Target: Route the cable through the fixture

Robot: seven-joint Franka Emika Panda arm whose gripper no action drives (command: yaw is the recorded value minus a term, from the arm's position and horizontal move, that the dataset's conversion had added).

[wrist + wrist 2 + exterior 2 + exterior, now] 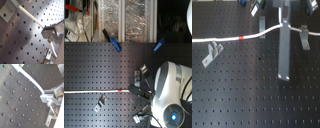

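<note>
On the black perforated breadboard (247,95): one white cable (222,40), long and thin, laid across the board from the first exterior view's left edge toward the first exterior view's right, rising in a gentle bend near the arm. Red band (241,37) on the cable, partway along, just past the nearest bracket.

Metal bracket (212,53), L-shaped, standing just below the cable at the first exterior view's left; cable passes close beside its top, contact not clear. Second bracket (304,36) at the first exterior view's right, with the cable running at or against it. Third bracket (263,22) near the top, just above the cable.

Gripper (282,23): fingers closed on the cable at its raised bend, as seen in the first exterior view. In both wrist views the cable (28,15) runs straight into the metal fingertips (48,32), which are pinched together around its end of the visible run; a bracket (7,11) sits beside the cable farther off in the first wrist view.

Second exterior view: white arm housing (171,97) covers the gripper; cable (89,92) with red band (123,91) lies flat along the board; two blue clamps (113,41) at the board's far edge.
</note>
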